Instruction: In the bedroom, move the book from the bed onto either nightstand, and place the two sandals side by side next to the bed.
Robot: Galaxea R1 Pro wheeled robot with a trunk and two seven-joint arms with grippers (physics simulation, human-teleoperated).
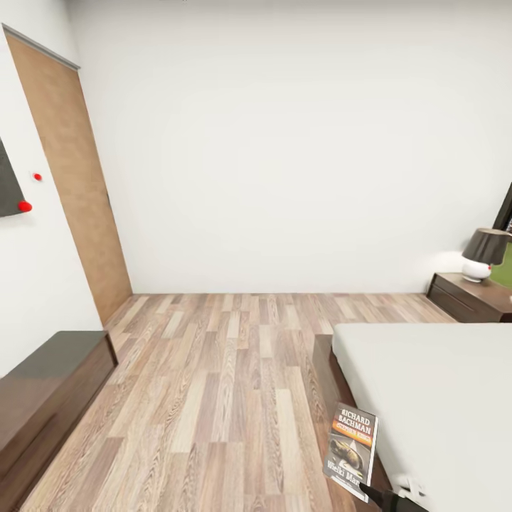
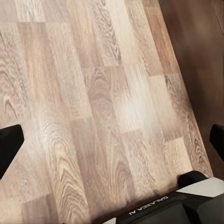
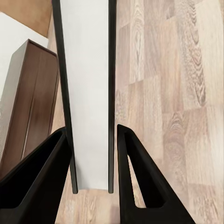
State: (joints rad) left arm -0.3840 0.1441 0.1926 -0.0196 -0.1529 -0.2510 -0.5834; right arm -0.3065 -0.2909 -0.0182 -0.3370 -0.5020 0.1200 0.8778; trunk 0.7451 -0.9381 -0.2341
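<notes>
The book [image 1: 350, 451], dark cover with white "RICHARD BACHMAN" lettering and an orange band, hangs above the floor just beside the bed's dark frame [image 1: 326, 370]. My right gripper [image 1: 371, 491] is shut on its lower corner. In the right wrist view the book [image 3: 88, 93] stands edge-on, white pages between dark covers, clamped between both black fingers [image 3: 140, 186]. The bed's light-grey mattress [image 1: 427, 398] lies to the right. A nightstand [image 1: 473, 297] stands beyond it by the far wall. My left gripper [image 2: 112, 140] is open over bare wood floor. The sandals are out of view.
A lamp [image 1: 485, 252] with a dark shade sits on the nightstand. A low dark-brown cabinet [image 1: 50, 391] runs along the left wall, with a wooden door [image 1: 71, 178] behind it. Wood-plank floor [image 1: 227, 384] stretches between cabinet and bed.
</notes>
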